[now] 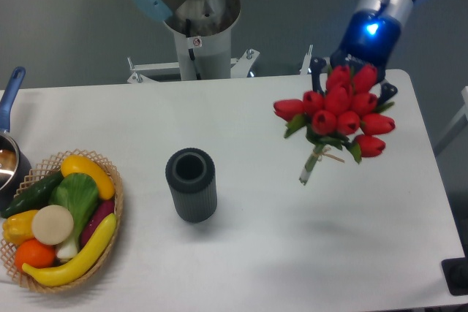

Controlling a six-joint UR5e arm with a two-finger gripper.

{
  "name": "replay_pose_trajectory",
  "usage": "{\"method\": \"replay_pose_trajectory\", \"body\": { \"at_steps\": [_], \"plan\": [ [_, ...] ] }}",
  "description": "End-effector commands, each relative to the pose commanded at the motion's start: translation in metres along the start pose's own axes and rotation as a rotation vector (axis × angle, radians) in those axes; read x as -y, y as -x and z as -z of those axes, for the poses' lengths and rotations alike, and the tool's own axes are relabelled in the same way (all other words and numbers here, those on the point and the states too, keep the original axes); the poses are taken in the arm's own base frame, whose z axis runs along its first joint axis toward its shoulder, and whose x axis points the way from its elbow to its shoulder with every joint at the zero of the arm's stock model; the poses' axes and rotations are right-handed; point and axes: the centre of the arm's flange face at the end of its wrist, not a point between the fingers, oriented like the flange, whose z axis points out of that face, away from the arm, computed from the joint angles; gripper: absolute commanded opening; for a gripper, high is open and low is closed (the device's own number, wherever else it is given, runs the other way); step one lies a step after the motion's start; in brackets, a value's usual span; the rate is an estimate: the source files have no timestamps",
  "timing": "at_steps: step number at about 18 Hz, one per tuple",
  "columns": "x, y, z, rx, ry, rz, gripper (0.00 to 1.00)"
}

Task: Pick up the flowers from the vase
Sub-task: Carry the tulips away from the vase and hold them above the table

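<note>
Bunch of red tulip buds with green leaves and tied stems (333,115) held aloft at about 2 o'clock on the white table (263,253), clear of the tabletop, stem ends tilted down toward 7 o'clock. Two-finger gripper (352,82) mostly hidden behind the blooms — dark fingers showing at either side of the bunch, closed around its upper part. Wrist above glowing blue at the band.

Small dark grey ribbed cylindrical vase (191,184) upright left of centre, round mouth open and holding nothing, well apart from the bouquet at roughly 8 o'clock from it.

Woven basket (115,202) at the 8 o'clock corner of the table, filled with colourful fruit and vegetables — yellow bananas, a green cucumber, an orange, a purple aubergine among them. Blue-handled metal pot (9,137) just beside the basket at the 9 o'clock edge, partly cut off by the frame. Grey robot base column (199,27) beyond the far edge at 12 o'clock.
</note>
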Motion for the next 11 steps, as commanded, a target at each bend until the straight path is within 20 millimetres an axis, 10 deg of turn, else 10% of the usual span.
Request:
{"method": "replay_pose_trajectory", "body": {
  "at_steps": [11],
  "plan": [
    [-0.0023,0.0006,-0.0032,-0.006,0.001,0.006,0.35]
  ]
}}
